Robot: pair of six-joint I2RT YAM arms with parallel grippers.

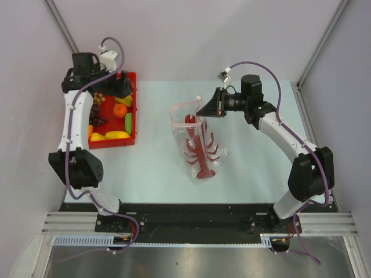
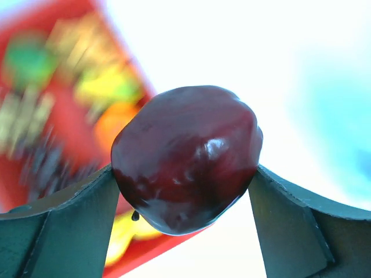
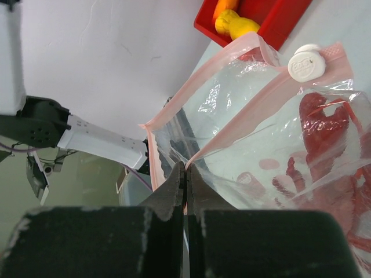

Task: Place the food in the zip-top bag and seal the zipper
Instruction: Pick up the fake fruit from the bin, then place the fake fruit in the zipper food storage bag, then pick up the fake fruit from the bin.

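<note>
My left gripper (image 2: 184, 174) is shut on a glossy dark red toy fruit (image 2: 185, 150), held above the red tray (image 2: 64, 133). In the top view it (image 1: 120, 88) hovers over the tray's far end. The tray holds more food: an orange piece (image 1: 120, 110), a green piece (image 1: 128, 121), a yellow piece (image 1: 116, 135) and dark grapes (image 1: 97, 119). The clear zip-top bag (image 1: 199, 147), printed in red, lies at mid-table. My right gripper (image 3: 186, 169) is shut on one lip of its pink zipper strip (image 3: 255, 116) and lifts the mouth open. It also shows in the top view (image 1: 204, 107).
The red tray (image 1: 132, 104) stands at the table's far left. A white slider (image 3: 307, 62) sits on the zipper strip. The tray corner (image 3: 278, 20) with a yellow piece (image 3: 235, 24) shows beyond the bag mouth. White walls enclose the table.
</note>
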